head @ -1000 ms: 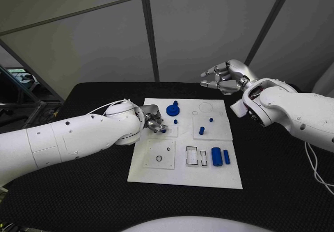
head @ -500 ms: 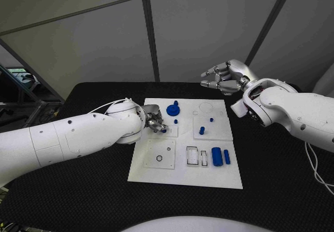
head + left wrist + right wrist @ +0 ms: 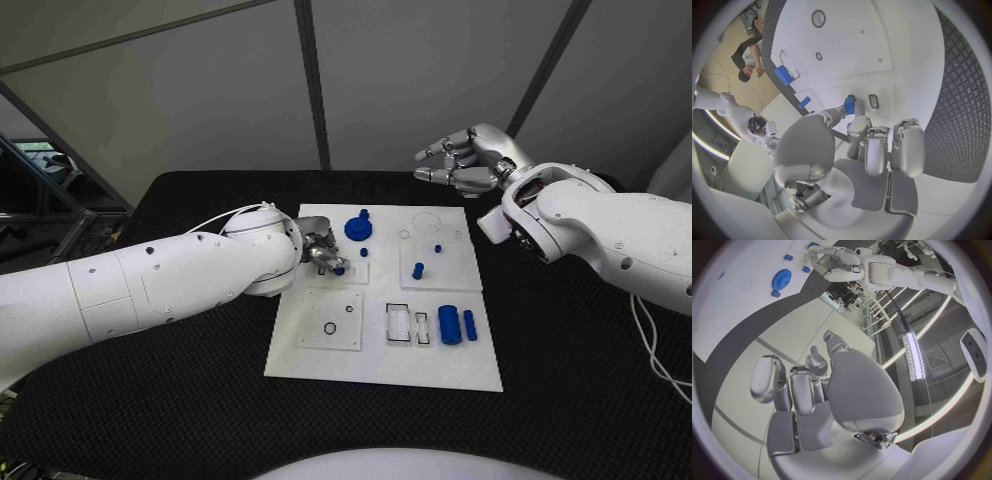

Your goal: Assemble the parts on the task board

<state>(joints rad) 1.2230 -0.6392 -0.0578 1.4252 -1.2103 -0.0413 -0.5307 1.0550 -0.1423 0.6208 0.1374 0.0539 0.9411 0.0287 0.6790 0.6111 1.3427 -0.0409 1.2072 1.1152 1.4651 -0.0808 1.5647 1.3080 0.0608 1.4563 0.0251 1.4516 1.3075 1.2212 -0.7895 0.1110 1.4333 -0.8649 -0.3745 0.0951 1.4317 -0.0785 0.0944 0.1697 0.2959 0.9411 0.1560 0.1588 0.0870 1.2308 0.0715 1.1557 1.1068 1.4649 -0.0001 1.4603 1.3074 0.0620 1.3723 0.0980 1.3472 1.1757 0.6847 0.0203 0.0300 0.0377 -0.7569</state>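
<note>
at the centre of the head view the left hand pinches a small blue part over the left side of the task board, while the right hand hangs in the upper right beyond the board, fingers curled on nothing.

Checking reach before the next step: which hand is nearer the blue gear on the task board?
Left. The left hand is over the board just beside the blue gear; the right hand is raised beyond the board's far edge.
</note>
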